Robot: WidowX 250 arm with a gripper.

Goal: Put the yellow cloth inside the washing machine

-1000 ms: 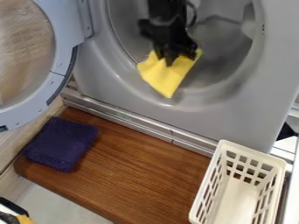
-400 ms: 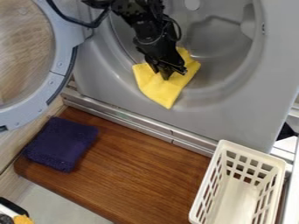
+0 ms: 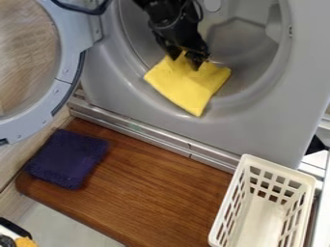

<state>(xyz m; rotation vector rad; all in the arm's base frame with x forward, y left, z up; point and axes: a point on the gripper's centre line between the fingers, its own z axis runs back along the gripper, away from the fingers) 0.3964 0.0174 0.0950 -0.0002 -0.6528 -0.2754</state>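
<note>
My tool: the tool (image 3: pixel 185 58) hangs just over the upper part of the yellow cloth (image 3: pixel 189 89), its fingers spread apart with yellow fabric visible between them.
Change at the tool: against the last frame, I have moved it slightly up and to picture right, and its fingers stand wider apart.
Yellow cloth: it lies across the lower rim of the round opening, upper part inside, one corner hanging down over the front; it has spread out more and its lower corner has shifted to picture right.
My arm: the arm (image 3: pixel 171 24) comes in from the top edge and slants down to picture right, into the opening.
Washing machine: the grey washing machine (image 3: pixel 258 128) has its door (image 3: pixel 32 128) swung open at picture left.
Desk: on the brown wooden desk (image 3: pixel 155 188) I see a folded purple cloth (image 3: pixel 67 157) at picture left.
Basket: a white slotted basket (image 3: pixel 277 166) stands at the lower right.
</note>
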